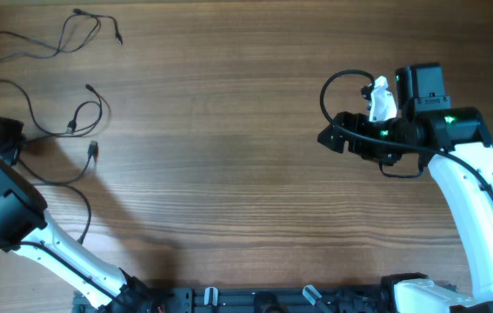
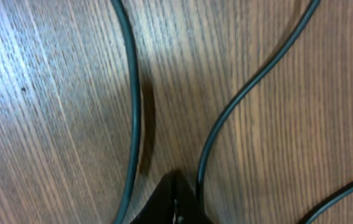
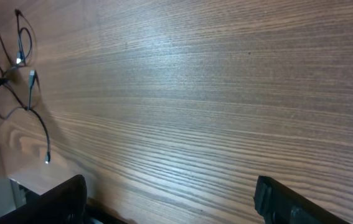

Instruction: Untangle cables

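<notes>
The work is all at the left edge of the table (image 1: 246, 174). The tangle (image 1: 70, 129) lies there in loops, and the left gripper (image 1: 9, 139) is down in its near side, I'd say to get at a strand where the loops cross. In its own camera only the dark tip (image 2: 175, 202) shows. It looks drawn together, with one strand (image 2: 244, 87) running down just beside it. I can't tell whether the closed gripper has the strand.

The right gripper (image 3: 170, 190) hangs right of the middle, well apart from any cable. Its fingers are spread wide with nothing between them, and it points back across the bare wood, probably waiting to take a freed end.

By my count there are two arms and one loose cable (image 1: 59, 43) by the far left corner, lying apart from the rest. The tangle shows four ends, so likely two cables, though I can't be sure. Three strands cross the left wrist view.
</notes>
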Controlling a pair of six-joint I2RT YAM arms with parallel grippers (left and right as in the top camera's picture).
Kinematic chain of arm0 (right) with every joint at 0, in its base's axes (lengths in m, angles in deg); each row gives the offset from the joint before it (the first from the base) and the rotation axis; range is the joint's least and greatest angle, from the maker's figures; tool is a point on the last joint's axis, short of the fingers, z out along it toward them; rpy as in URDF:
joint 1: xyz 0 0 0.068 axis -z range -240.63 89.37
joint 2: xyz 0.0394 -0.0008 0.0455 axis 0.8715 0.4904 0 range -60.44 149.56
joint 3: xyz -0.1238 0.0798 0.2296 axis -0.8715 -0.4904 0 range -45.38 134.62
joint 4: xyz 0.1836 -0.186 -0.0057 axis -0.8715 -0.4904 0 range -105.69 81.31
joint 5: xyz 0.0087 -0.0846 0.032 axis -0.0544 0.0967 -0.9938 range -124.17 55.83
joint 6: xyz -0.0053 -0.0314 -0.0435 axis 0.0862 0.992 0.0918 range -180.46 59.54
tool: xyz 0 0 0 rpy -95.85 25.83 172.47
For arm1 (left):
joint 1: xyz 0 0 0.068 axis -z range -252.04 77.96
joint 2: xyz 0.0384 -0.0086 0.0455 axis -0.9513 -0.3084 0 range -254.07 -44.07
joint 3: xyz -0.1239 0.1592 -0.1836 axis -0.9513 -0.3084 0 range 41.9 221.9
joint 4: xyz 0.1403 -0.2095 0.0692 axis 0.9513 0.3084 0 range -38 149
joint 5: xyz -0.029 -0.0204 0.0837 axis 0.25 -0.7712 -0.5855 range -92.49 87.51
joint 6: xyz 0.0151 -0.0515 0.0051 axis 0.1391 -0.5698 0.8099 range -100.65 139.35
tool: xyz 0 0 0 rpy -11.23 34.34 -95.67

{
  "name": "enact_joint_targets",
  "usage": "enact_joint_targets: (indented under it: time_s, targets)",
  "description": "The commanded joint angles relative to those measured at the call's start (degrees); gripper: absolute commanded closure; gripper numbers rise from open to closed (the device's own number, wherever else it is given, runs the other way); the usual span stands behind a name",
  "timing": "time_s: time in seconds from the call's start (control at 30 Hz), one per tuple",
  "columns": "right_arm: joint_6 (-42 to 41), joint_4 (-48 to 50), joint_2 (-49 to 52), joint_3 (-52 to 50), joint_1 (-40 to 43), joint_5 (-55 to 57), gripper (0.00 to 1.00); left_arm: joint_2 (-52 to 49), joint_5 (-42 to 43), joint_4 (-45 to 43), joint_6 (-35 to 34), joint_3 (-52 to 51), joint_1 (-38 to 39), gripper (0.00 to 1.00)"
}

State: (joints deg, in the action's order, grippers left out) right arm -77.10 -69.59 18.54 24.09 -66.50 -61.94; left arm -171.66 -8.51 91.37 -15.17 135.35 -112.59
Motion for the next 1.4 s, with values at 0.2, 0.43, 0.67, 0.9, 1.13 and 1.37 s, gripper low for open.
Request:
enact_joint_targets:
  time_s: [0.2, 0.43, 0.67, 0.9, 1.13, 1.37]
  targets:
    - [-0.04, -0.42, 0.33, 0.15, -0.17, 0.76, 0.12, -2.54, -3.1, 2.08, 1.14, -1.09, -3.98, 0.96]
    - [-0.02, -0.26, 0.33, 0.15, -0.17, 0.79, 0.12, -2.14, -4.39, 3.52, 1.31, -1.09, -4.83, 0.96]
    - [0.15, -0.76, 0.33, 0.15, -0.17, 0.83, 0.12, 2.08, -4.07, 3.28, 1.11, -1.07, -4.72, 0.96]
    - [0.15, 0.48, 0.33, 0.15, -0.17, 0.81, 0.12, 9.2, 27.06, 5.33, 1.09, -1.09, -4.04, 0.96]
    - [0.13, 1.09, 0.33, 0.15, -0.17, 0.81, 0.12, 9.18, 25.7, 15.06, 1.11, -3.23, 1.53, 0.96]
    - [0.17, 0.35, 0.33, 0.15, -0.17, 0.79, 0.12, 9.18, 14.58, 10.34, -4.31, -11.91, 9.66, 0.96]
